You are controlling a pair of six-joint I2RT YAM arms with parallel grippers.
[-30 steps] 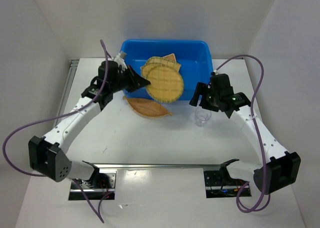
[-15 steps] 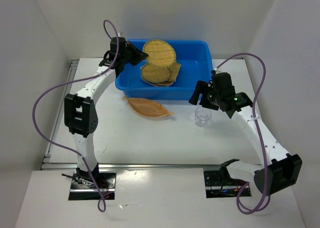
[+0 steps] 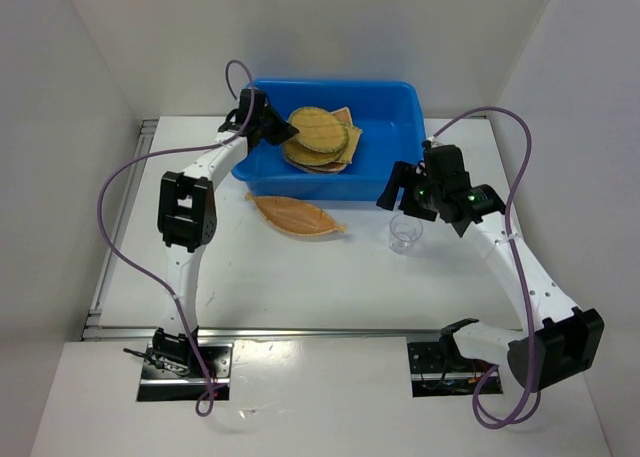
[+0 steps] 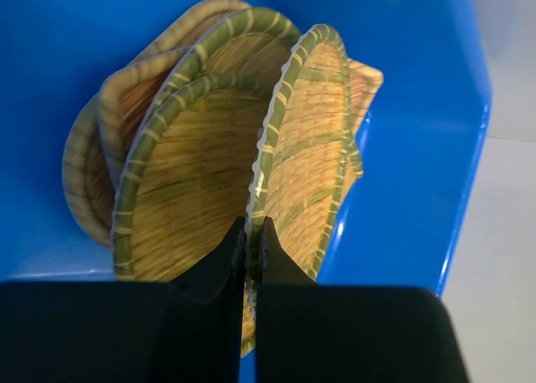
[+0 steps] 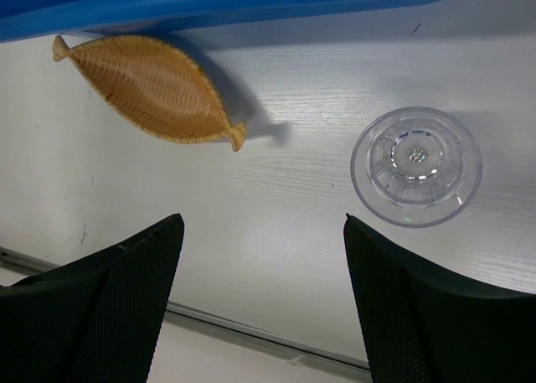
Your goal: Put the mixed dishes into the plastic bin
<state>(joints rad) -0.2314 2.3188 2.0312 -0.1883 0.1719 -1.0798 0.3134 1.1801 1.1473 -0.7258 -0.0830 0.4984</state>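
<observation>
Round tray (image 4: 306, 148) clamped edge-on in left gripper (image 4: 251, 225) above bin (image 4: 419, 148); cup (image 5: 416, 166) seen upper right, outside spread right gripper (image 5: 262, 224) gap.

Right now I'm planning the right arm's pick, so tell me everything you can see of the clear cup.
The clear cup is small, round and see-through, plastic by its look, with a smooth rim and a patterned base showing through. It looks empty. It stands upright, mouth up, on the white table, in front of the blue bin and apart from it, right of the leaf-shaped tray. Only the table touches it; the open right gripper hangs above, clear of it.
</observation>
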